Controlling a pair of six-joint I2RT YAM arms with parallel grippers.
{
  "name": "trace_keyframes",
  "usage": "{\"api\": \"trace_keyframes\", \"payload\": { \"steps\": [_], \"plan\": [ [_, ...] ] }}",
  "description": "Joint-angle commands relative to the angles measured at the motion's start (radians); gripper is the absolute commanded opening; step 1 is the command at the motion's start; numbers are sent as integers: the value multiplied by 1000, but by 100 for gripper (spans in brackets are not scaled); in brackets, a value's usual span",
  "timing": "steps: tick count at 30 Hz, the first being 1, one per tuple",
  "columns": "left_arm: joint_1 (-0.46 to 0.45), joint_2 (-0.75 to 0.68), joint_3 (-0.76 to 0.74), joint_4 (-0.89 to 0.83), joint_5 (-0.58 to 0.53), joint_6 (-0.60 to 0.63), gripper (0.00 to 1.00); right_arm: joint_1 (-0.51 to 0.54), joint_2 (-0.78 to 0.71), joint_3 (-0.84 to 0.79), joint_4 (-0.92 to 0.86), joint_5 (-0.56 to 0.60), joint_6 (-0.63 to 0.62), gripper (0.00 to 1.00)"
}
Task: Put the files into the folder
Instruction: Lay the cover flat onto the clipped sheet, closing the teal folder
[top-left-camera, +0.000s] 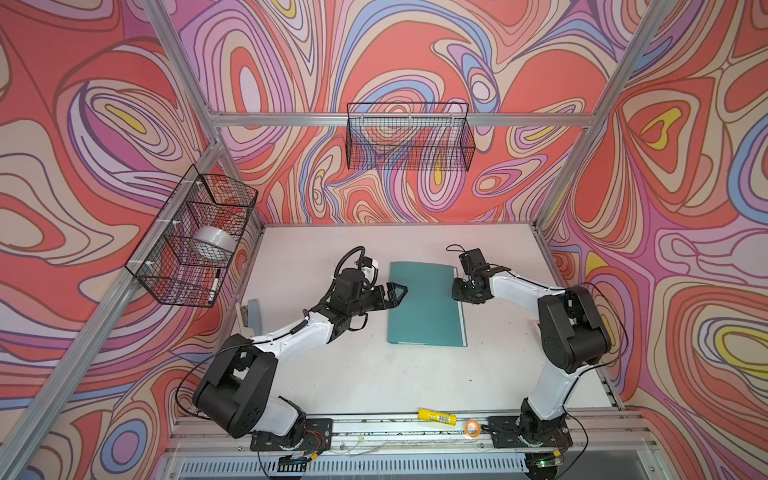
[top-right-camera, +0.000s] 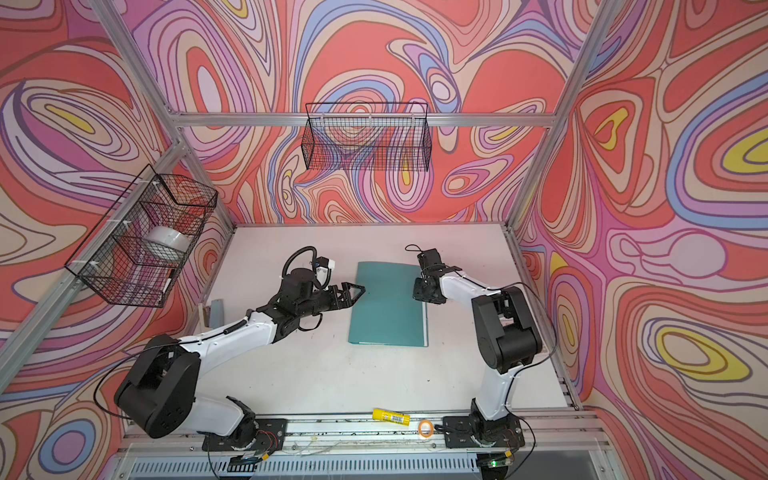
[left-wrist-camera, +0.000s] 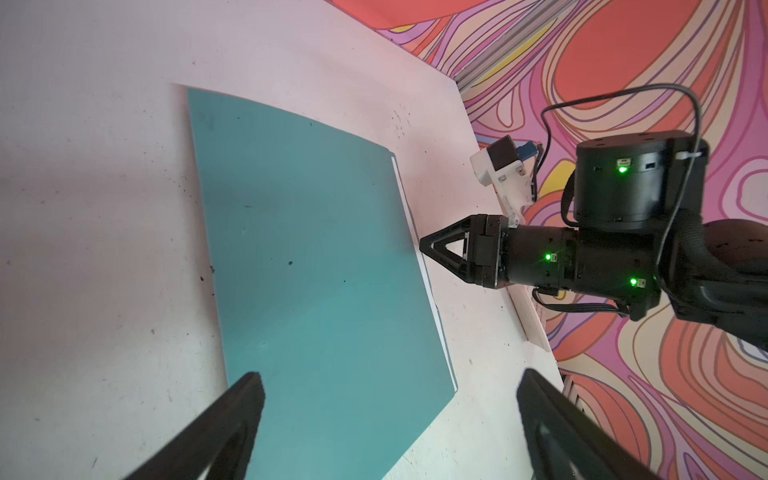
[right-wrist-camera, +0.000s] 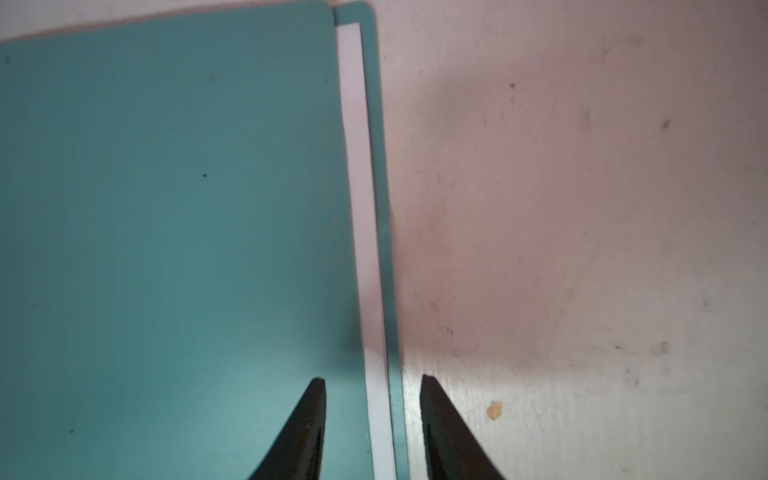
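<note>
White table (top-left-camera: 374, 374), closed folder (top-left-camera: 424, 303); files (right-wrist-camera: 361, 208) peeking out, right wrist view

files (right-wrist-camera: 365, 249) inside folder (top-left-camera: 424, 303), folder flat on table (top-left-camera: 374, 374) centre

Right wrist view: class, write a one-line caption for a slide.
Right gripper, jaws apart, over the edge of the closed folder, where a white strip of the files shows.

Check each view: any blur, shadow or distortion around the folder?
Both top views: wide-angle, frame posts splay outward, folder evenly lit. Left wrist: folder crisp, own fingertips soft. Right wrist: soft throughout, dark shadow on the table beside the folder.
</note>
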Motion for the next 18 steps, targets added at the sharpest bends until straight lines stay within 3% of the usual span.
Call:
{"api": "trace_keyframes", "payload": {
  "steps": [1,18],
  "plan": [
    [-3,2,-5,-13,-6,38,95,-5,19,-16,31,-16,-19,40],
    [62,-14,-24,-47,22,47,95,-4,62,-37,158,-211,65,36]
  ]
}}
